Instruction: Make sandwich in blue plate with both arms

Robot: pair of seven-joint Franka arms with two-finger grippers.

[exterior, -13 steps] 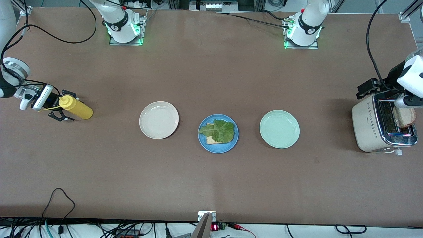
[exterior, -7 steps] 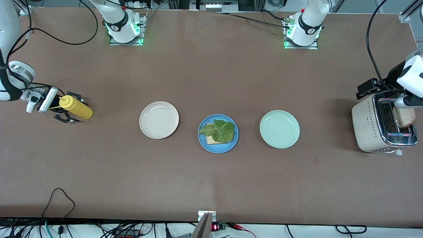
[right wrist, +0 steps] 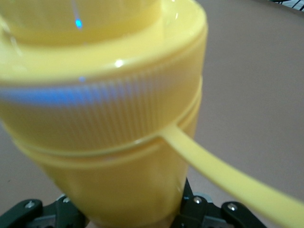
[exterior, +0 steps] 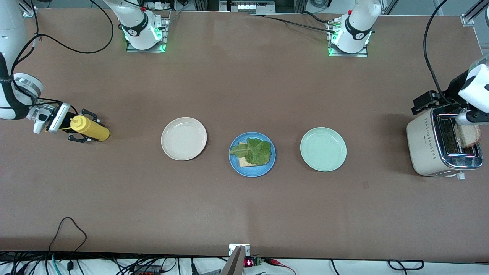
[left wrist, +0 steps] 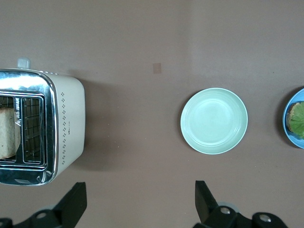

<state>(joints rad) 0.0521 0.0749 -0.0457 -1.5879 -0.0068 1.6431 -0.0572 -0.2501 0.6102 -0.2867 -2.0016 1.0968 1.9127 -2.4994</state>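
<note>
Now the right claw [exterior: 82, 126] straddles the yellow bottle [exterior: 91, 128], fingers partly closed, grip not yet sure. It could slip sideways. The left claw [left wrist: 137, 204] waits wide open and empty over the toaster [exterior: 439, 147].

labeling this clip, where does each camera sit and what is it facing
Front: high across the table, facing both arm bases; shows blue plate, both arms.
Left wrist: looks down on toaster and mint plate; left gripper fingers spread at the edge.
Right wrist: pressed up to the yellow bottle.
Front and left wrist share the toaster and mint plate.
</note>
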